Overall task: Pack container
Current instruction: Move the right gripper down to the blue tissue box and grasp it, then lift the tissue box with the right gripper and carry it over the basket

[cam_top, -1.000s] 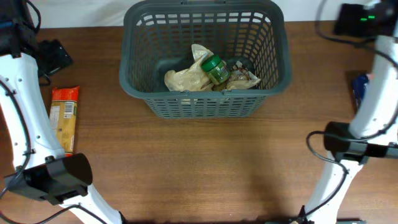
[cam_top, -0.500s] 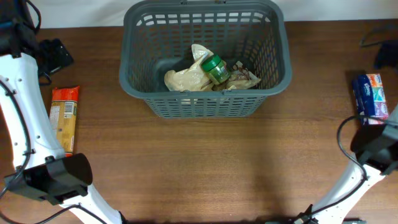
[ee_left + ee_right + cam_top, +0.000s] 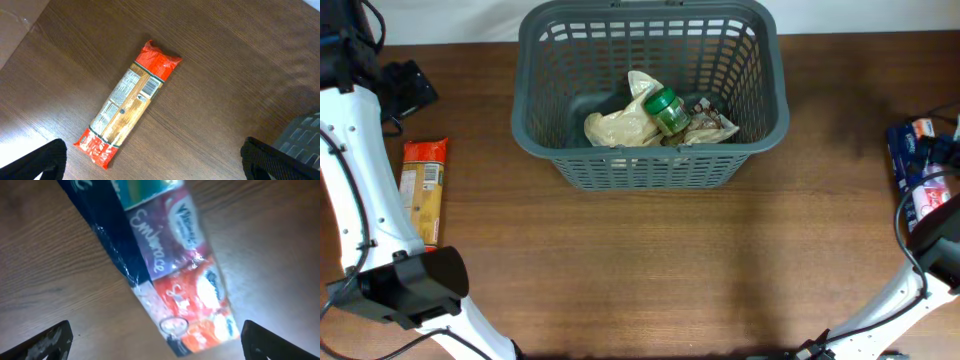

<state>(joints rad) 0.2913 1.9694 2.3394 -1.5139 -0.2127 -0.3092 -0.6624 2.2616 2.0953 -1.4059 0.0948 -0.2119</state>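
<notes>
Jaws spread wide on both arms, nothing gripped; right gripper [image 3: 162,344] hangs close over the tissue multipack [image 3: 170,265], left gripper [image 3: 156,165] over the pasta packet [image 3: 127,102] lying flat on the table [image 3: 240,60]. Farther back, we see the container [image 3: 645,176] at the table's far middle; green-lidded jar [image 3: 667,110] and beige bag [image 3: 618,127] inside.

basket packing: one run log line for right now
basket: jar and bag inside | left gripper: open, pasta packet in view on table | right gripper: open over tissue pack, no grasp
</notes>
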